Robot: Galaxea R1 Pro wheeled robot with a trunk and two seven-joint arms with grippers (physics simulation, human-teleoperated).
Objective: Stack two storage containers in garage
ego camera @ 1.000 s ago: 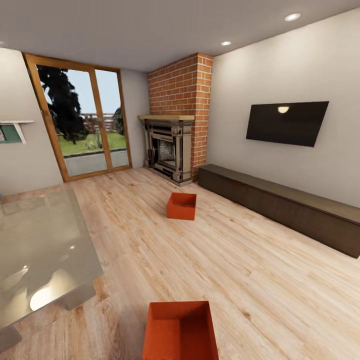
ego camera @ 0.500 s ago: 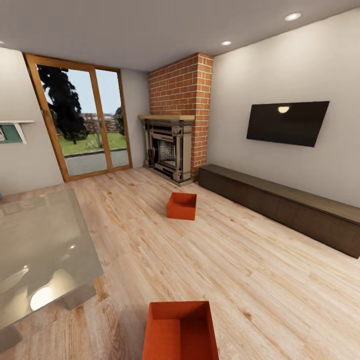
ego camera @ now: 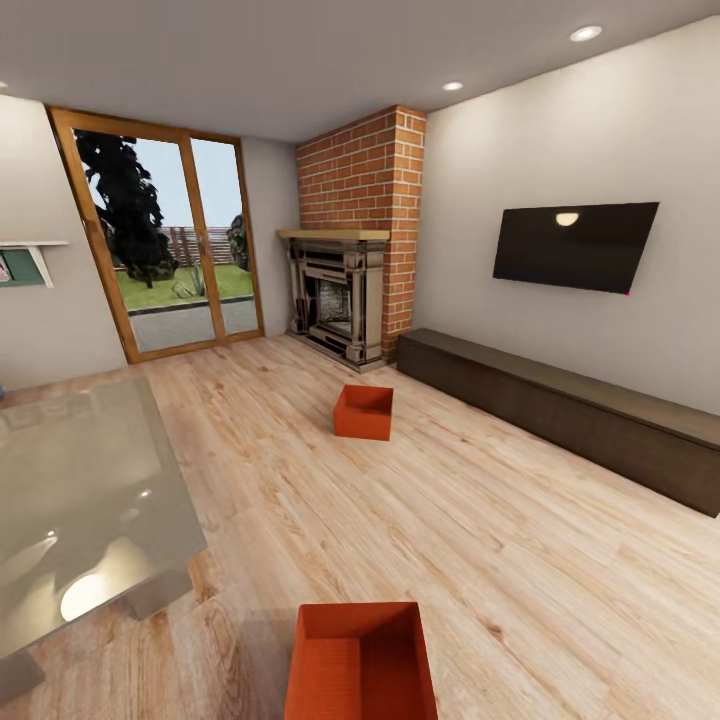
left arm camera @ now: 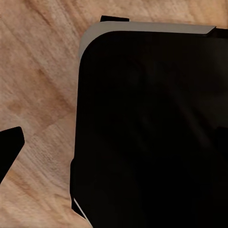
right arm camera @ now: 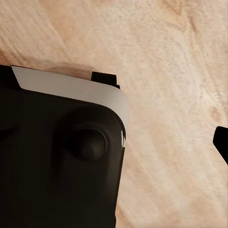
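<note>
Two orange tubs point(ego camera: 363, 412) point(ego camera: 361, 662) apart on wood planks point(ego camera: 480, 520) (pincer state seemingly unreadable, both wrists).

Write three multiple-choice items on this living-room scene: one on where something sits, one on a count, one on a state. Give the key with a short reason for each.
1. Where does the farther storage container sit?
A. On the glass table
B. On the wood-plank floor in front of the fireplace
C. On the long dark cabinet

2. How many orange-red storage containers are in the head view?
A. One
B. Two
C. Three

3. What state is the nearer storage container in?
A. Upright with its top open, nothing visible inside
B. Tipped on its side
C. Stacked on the other container

Key:
1 B: it rests on the wood-plank floor, short of the fireplace and apart from the long dark cabinet.
2 B: one lies mid-floor, one at the lower edge of the view.
3 A: its open top faces up, bare bottom showing, well apart from the other.
</note>
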